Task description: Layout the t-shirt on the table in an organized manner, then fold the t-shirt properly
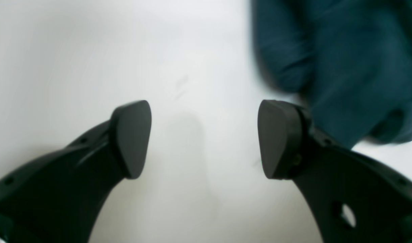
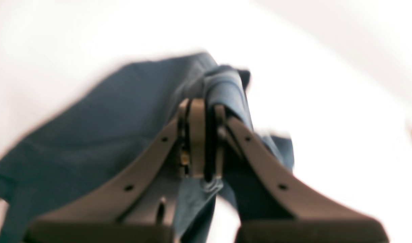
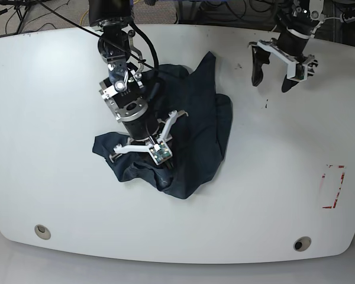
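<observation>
Right hand [image 2: 207, 138] clenched on the dark navy t-shirt [image 3: 192, 133], left hand [image 1: 204, 140] released.

The t-shirt lies rumpled on the white table [image 3: 272, 177], spread around and beneath the right hand, with a fold of its fabric pinched upright between the fingers [image 2: 196, 135]. The left hand hangs over the table, its fingers wide apart with nothing between them, off to one side of the t-shirt, near the table's far edge in the base view.
</observation>
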Motion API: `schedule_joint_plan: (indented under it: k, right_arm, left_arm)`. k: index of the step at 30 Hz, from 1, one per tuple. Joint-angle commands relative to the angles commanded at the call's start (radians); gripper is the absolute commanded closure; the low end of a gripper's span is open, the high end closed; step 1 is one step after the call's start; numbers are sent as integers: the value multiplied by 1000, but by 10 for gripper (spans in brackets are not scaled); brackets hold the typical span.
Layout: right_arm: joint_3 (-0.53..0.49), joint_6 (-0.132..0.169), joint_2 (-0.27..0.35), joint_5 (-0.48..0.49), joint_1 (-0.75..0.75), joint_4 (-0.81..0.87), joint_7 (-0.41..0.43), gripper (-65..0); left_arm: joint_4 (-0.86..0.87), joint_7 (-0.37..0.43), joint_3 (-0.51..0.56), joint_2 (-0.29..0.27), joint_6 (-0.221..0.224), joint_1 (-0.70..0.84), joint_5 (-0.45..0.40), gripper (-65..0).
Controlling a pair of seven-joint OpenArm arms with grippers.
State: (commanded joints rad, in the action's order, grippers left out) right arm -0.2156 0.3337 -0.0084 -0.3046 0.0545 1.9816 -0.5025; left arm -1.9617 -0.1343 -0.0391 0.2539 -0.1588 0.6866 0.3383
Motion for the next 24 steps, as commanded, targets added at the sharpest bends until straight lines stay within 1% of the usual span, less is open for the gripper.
schedule_joint_plan:
  k: [6,10,13,17,24]
  right_arm:
    - [-52,0,0,-83,126,26,-5,0]
    - [-80,2,-5,-140,215,31,-5,0]
    - [-95,2,-5,-160,270,31,-5,0]
    - [-114,2,-5,-180,328,41,-6,0]
    - [-166,2,-6,-244,414,44,-6,0]
  left_arm:
    - [2,-9,71,2,0,-44,0,-465]
    - [2,-86,103,0,0,-89,0,-461]
    - [6,-118,121,-5,3,-117,0,-461]
    - [8,-124,140,-5,6,-129,0,-462]
    - [28,-127,149,-5,5,-161,0,-465]
